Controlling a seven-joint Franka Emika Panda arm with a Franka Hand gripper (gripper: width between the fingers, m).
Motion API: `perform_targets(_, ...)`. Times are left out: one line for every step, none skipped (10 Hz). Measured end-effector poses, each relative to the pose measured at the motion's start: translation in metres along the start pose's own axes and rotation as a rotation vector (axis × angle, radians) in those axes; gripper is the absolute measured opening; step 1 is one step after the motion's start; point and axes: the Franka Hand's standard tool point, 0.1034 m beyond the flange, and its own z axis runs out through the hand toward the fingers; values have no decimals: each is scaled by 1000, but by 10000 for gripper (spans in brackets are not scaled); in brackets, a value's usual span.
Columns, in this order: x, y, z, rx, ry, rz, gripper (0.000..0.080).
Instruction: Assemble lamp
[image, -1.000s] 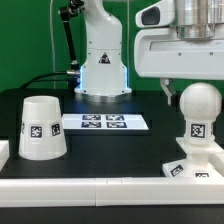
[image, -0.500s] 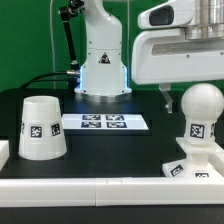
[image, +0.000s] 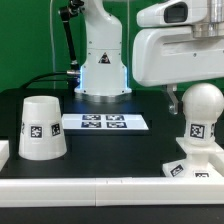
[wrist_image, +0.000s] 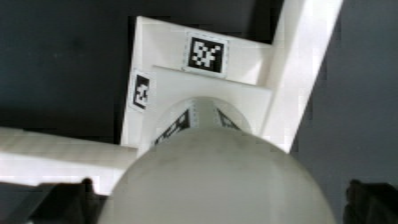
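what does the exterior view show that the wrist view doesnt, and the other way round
Only the exterior view: the shade, standing apart on the table, and the marker board. Only the wrist view: both fingertips of the gripper, spread clear of the bulb on either side. Both: the bulb upright on the base.

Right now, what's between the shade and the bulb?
In the exterior view, only the marker board lies flat on the table between the shade and the bulb.
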Motion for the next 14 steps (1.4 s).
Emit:
perform_targets(0, 0, 0, 0, 0, -84, 699)
perform_targets(1, 0, 0, -3, -3, -173, 699)
perform_targets(6, -4, 1, -15, -13, -292, 699)
perform_targets(10, -6, 5, -13, -27, -431, 699)
perform_targets(11, -8, 7, -13, -34, -529, 699)
perform_targets(12, -9, 7, -12, -47, -614, 699)
perform_targets(12, -9, 7, -10, -71, -735, 699)
perform_targets(12, -9, 6, -14, -77, -813, 699)
perform_targets(13, -8, 5, -16, -79, -877, 699)
perform_targets(13, -8, 4, -16, -79, -904, 699)
perform_targets(12, -7, 4, -18, -83, -968, 699)
perform_targets(11, -5, 5, -17, -85, -1009, 699)
perform_targets(10, -3, 5, -13, -88, -1071, 699)
perform_targets(9, 0, 6, -15, -83, -1124, 699)
